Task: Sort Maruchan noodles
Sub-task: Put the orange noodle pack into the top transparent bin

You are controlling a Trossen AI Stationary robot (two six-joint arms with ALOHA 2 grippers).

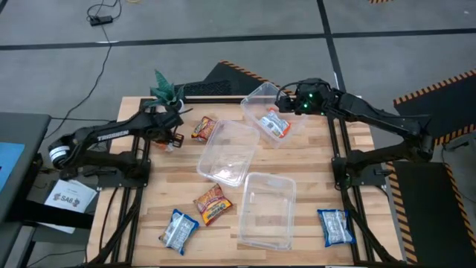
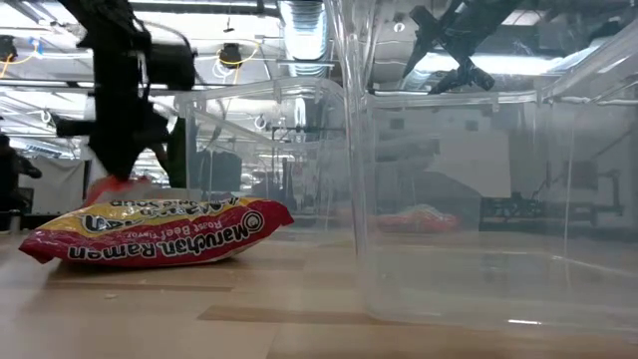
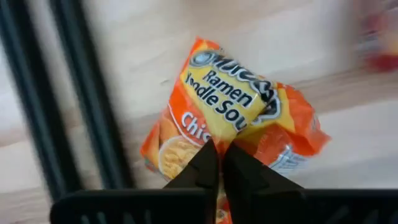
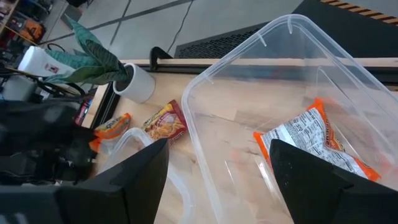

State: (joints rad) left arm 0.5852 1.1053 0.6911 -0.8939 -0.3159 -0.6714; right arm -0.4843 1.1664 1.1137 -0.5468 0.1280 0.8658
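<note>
My left gripper (image 3: 217,163) (image 1: 172,134) is shut on an orange-and-white noodle packet (image 3: 236,118) near the table's far left; that packet also shows in the right wrist view (image 4: 112,127). My right gripper (image 4: 217,186) (image 1: 299,101) hangs open over the far clear tub (image 1: 260,100), touching nothing. A second orange-and-white packet (image 1: 274,125) (image 4: 311,143) lies flat in that tub. One red-and-yellow packet (image 1: 203,128) lies beside the left gripper, another (image 1: 211,204) (image 2: 150,234) toward the near edge. Two blue-and-white packets (image 1: 178,229) (image 1: 335,225) lie at the near corners. My left gripper pinches the orange-and-white packet between its two fingers (image 3: 202,168) at the wrapper's crumpled edge (image 3: 214,138), coming from above and pointing down. The wrapper puckers at the pinch. Whether the packet is clear of the table, I cannot tell.
Two more clear tubs stand mid-table (image 1: 229,151) and toward the near edge (image 1: 266,211) (image 2: 478,199). A small plant in a white cup (image 1: 165,89) (image 4: 138,84) sits at the far left corner. A black mat (image 1: 212,88) lies along the far edge.
</note>
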